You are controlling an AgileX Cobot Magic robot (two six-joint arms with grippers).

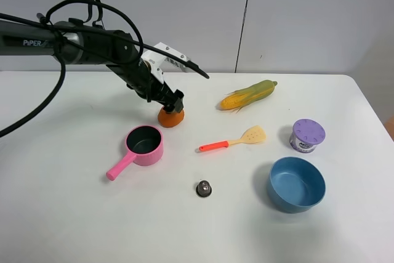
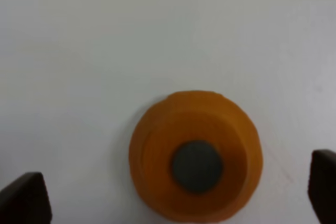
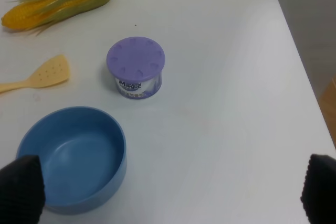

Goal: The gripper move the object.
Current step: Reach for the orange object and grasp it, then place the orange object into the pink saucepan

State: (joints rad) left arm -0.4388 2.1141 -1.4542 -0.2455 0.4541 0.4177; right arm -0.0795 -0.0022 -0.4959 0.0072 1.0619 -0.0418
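1. Nearest the front edge of the table (image 1: 74, 214) are the small dark metallic knob (image 1: 204, 188) and the blue bowl (image 1: 289, 204). Both lie well apart from the work, so they pose little risk.
2. Your right gripper (image 3: 170, 190) hangs over the bowl's side of the table. Its jaws are spread wide and it holds nothing. Leave it parked there.
3. Next back is the pink saucepan (image 1: 148, 157), with the yellow spatula (image 1: 233, 141) and the purple-lidded can (image 1: 307, 135) to its right. The pan is the hazard. It sits just in front of the object, so a low sweep toward you would likely knock its rim.
4. The object (image 1: 170, 117) rests on the table just beyond the pan, directly under the left gripper (image 1: 175, 108).
5. The left wrist view shows the object (image 2: 195, 156) between the two fingertips (image 2: 23, 198), both clear of it. The jaws are wide open and grip nothing.
6. The dome sits slightly nearer one fingertip. On closing, that finger would probably touch first and push it sideways.
7. The dome's sides slope, so a grip taken too high could squeeze it out downward. I would go low before closing, without jamming the tips into the table.
8. Farthest back lies the corn cob (image 1: 249, 95), well clear.
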